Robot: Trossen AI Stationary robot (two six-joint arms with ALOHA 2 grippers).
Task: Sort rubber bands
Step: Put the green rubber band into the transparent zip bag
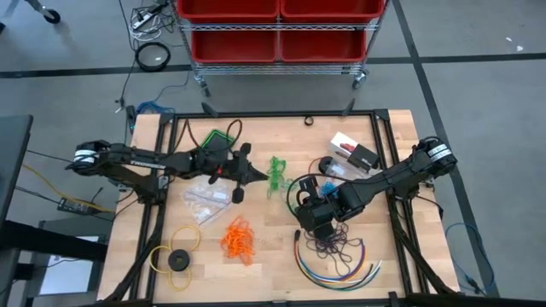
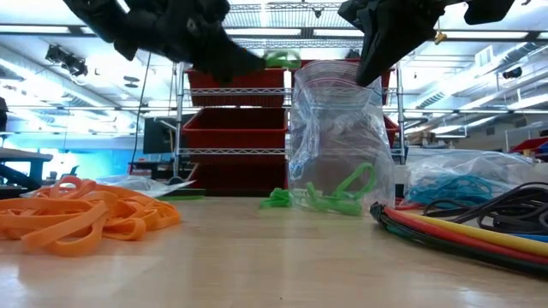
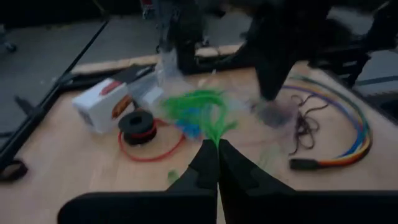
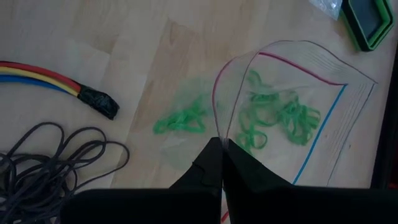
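Observation:
A clear zip bag [image 2: 338, 137] stands upright at mid-table with green rubber bands [image 4: 277, 118] inside. More green bands [image 4: 180, 121] lie loose on the wood beside it. My right gripper [image 4: 221, 146] is shut on the bag's mouth. My left gripper [image 3: 217, 149], high up beside the bag's top [image 2: 257, 60], is shut on one green band [image 2: 282, 58]. In the high view both grippers meet around the green bunch [image 1: 277, 175]. My left gripper pinches one green rubber band [image 3: 216, 132] at the very ends of its two fingers. The fingers lie almost level, coming from the table's left. The band is lifted clear of the table and sticks out past the fingertips, at the height of the bag's mouth. My right gripper pinches one wall of the zip bag at its open rim [image 4: 217, 127] between its two fingers. The fingers slant down from above, from the table's right. The bag hangs upright below them, mouth gaping, with its bottom [image 2: 338, 205] on the table.
Orange bands [image 1: 237, 239] lie near the front; clear bags [image 1: 205, 200] lie left of centre. A yellow ring with a black disc [image 1: 175, 256] sits front left. Multicoloured cables [image 1: 337, 260] and a dark cord [image 1: 337, 243] lie front right. A white box [image 1: 350, 149] and a green container [image 1: 217, 139] stand at the back.

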